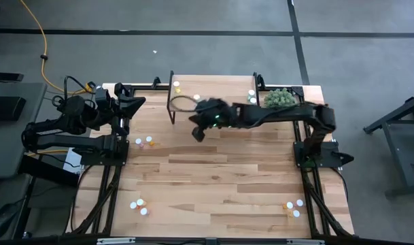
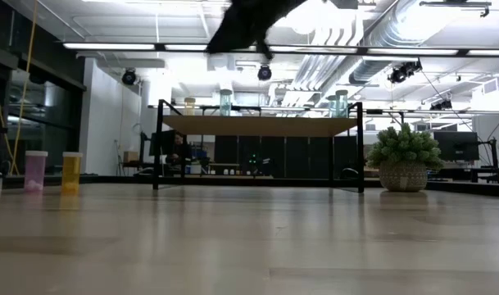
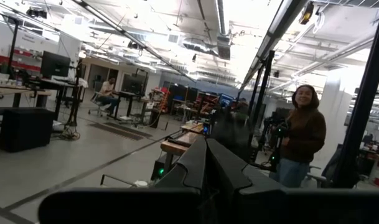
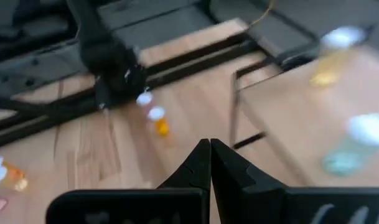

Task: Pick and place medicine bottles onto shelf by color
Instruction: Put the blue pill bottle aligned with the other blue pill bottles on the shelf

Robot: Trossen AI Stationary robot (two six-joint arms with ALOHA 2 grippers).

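Hovering above the desk (image 1: 220,170) just in front of the small raised shelf with the light wood top and thin black metal legs (image 1: 217,88), near that shelf's left front leg: the right end effector (image 1: 198,131), fingers pressed together and pinching nothing, as the right wrist view is showing. Standing upright on the shelf top: several small white-capped medicine bottles, pale yellow and teal-blue (image 2: 225,102), toward both ends. Waiting on the desk: a nearest cluster of white-capped bottles, one orange (image 1: 145,142), lying toward the desk's left edge from the right end effector, well below it and somewhat apart; further clusters sitting near the front left corner (image 1: 139,205) and the front right corner (image 1: 293,207). Resting at the left edge, raised and pointing out into the room: the left end effector (image 3: 205,180), fingers closed and empty, actually nearer that left cluster than the right one. Likely calling for a sideways reach and a descent onto an upright bottle, long axis vertical.
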